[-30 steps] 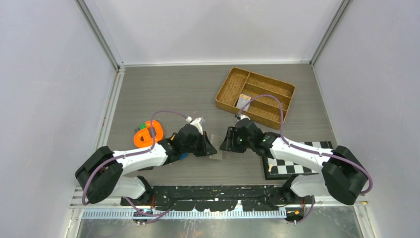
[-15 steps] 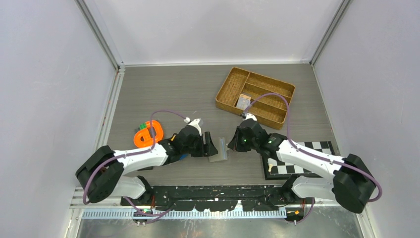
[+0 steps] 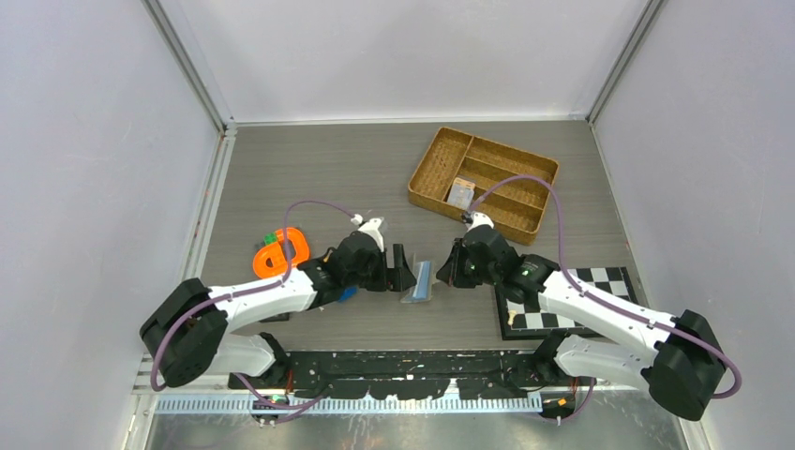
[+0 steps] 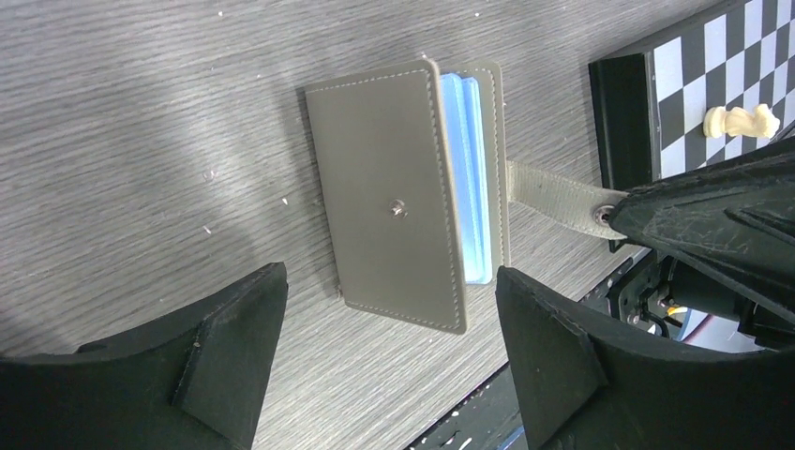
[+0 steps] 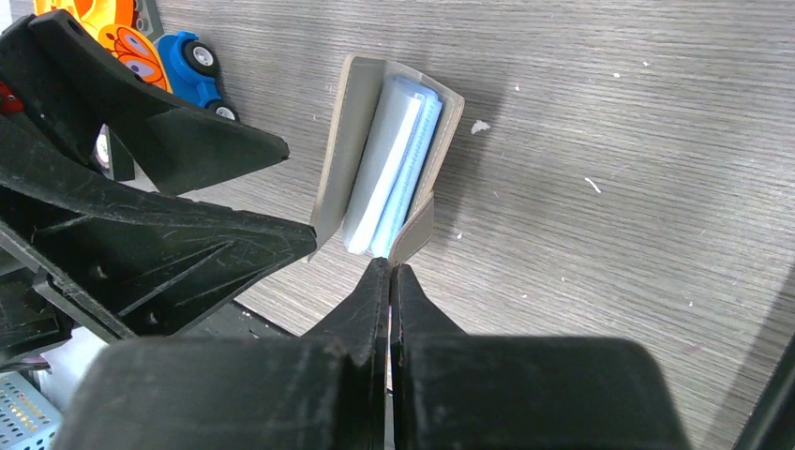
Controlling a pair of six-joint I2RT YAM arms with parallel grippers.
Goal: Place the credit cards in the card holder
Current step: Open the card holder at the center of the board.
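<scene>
Card holder (image 3: 418, 281) lying between my claws, blue inside showing. My left claw (image 3: 404, 269) at its 9 o'clock, right claw (image 3: 449, 273) at 3. Wicker tray (image 3: 497, 147) at 1, orange toy (image 3: 281, 251) at 9, chessboard (image 3: 539, 319) at 4.

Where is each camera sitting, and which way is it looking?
Top external: above and behind the arms, looking down at the table; both arms show.
Left wrist: on the left arm, looking down at the card holder; the open left gripper frames it.
Right wrist: on the right arm, looking along the shut right gripper, which pinches the holder's tab.
Shared: both wrist views show the card holder and the other gripper.
</scene>
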